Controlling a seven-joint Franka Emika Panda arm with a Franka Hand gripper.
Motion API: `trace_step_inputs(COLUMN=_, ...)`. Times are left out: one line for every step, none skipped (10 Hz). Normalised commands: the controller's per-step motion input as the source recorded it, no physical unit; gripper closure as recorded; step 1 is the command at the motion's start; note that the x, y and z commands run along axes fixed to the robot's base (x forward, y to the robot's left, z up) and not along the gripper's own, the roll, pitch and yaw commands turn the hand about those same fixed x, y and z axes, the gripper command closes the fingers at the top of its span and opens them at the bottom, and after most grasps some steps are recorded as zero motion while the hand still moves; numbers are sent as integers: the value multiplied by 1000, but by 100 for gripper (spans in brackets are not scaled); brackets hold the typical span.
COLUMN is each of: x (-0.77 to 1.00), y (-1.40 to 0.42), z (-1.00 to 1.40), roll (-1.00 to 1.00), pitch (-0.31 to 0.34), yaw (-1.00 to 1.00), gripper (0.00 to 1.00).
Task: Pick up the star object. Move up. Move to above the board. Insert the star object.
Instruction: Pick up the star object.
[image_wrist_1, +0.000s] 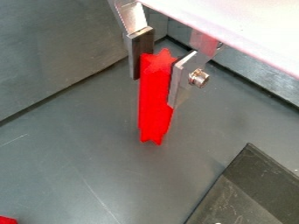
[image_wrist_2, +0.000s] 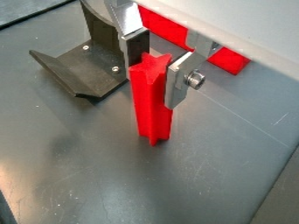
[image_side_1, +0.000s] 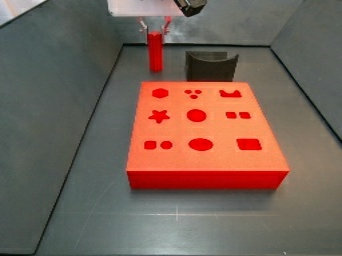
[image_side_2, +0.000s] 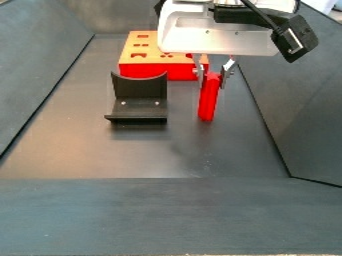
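Floor (image_side_1: 80, 190) of dark grey, walled on its sides, seen in both side views. Board (image_side_1: 201, 135), a large flat red slab, lying on that floor; darker cut-outs in its top: star, circles, squares, hexagon, crown. Same board (image_side_2: 144, 52) at the far end in a side view, partly hidden behind the fixture (image_side_2: 136, 97). Fixture (image_side_1: 210, 65), dark and L-shaped, standing just beyond the board's far edge; also visible in a wrist view (image_wrist_2: 82, 72), near the peg but apart from it.

Gripper (image_wrist_1: 156, 77) low over the floor beside the fixture, beyond the board and not above it; silver plates with dark pads placed one on each side of the upper end of the star object (image_wrist_1: 153, 98), narrowly parted to the width of the peg and appearing to touch it. Same gripper (image_side_2: 211, 72) under the white wrist housing in a side view.

Star object (image_wrist_2: 151, 98), a slender bright red peg, upright, lower end at the floor, on a faint shadow; well apart from the board's star hole (image_side_1: 159, 116).
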Motion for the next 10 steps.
trace_step_inputs(x=0, y=0, z=0, roll=0, pitch=0, yaw=0, gripper=100)
trace_step_inputs(x=0, y=0, z=0, roll=0, pitch=0, yaw=0, gripper=100)
trace_step_inputs(x=0, y=0, z=0, roll=0, pitch=0, yaw=0, gripper=100)
trace_step_inputs(x=0, y=0, z=0, roll=0, pitch=0, yaw=0, gripper=100)
trace_step_inputs(x=0, y=0, z=0, roll=0, pitch=0, yaw=0, gripper=100)
trace_step_inputs(x=0, y=0, z=0, roll=0, pitch=0, yaw=0, gripper=100)
trace_step_inputs(x=0, y=0, z=0, roll=0, pitch=0, yaw=0, gripper=100)
trace_step_inputs(x=0, y=0, z=0, roll=0, pitch=0, yaw=0, gripper=100)
trace_step_inputs(x=0, y=0, z=0, roll=0, pitch=0, yaw=0, gripper=100)
trace_step_inputs(x=0, y=0, z=0, roll=0, pitch=0, yaw=0, gripper=100)
